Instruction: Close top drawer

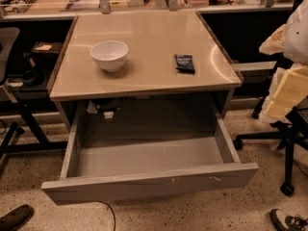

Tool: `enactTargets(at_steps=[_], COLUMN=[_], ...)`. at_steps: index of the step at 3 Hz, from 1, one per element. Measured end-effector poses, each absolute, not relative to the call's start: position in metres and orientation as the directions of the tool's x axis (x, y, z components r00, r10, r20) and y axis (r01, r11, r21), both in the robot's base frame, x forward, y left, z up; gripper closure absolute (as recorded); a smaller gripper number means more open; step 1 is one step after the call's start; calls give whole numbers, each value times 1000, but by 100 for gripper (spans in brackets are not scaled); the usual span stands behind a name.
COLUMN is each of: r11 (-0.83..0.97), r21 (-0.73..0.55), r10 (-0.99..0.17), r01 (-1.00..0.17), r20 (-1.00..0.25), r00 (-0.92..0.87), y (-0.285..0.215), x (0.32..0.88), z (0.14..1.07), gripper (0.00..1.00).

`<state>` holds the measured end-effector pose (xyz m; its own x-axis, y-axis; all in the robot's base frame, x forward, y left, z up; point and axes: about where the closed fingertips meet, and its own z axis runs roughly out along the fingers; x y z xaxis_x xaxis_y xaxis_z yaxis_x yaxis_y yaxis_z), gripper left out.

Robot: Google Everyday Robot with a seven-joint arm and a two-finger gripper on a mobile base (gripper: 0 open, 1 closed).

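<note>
Well out — top drawer (149, 184), tool (288, 93) rightward

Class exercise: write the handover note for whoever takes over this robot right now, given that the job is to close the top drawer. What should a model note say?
Gripper: at the right edge of the view, beside the table well above tabletop height, well clear of the drawer.
Top drawer: pulled far out below the tabletop, with its flat front towards the camera.
Done: nothing yet; the drawer is open and untouched.
Left: bring the gripper to the drawer front and push it in, probably until it sits under the tabletop edge.
A white bowl and a dark packet sit on top and play no part in the job.
</note>
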<state>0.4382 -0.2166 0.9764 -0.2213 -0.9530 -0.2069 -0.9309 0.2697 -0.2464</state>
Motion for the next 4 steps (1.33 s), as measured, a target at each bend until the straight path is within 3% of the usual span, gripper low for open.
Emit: enactTargets(at_steps=[3, 4], r11=[270, 273], r21=[-247, -248], r10=[-953, -953], r01=[-931, -930], r20=[-207, -204], r00=[-222, -225], y=[-217, -217], x=[438, 435], z=[977, 978], gripper=[89, 100])
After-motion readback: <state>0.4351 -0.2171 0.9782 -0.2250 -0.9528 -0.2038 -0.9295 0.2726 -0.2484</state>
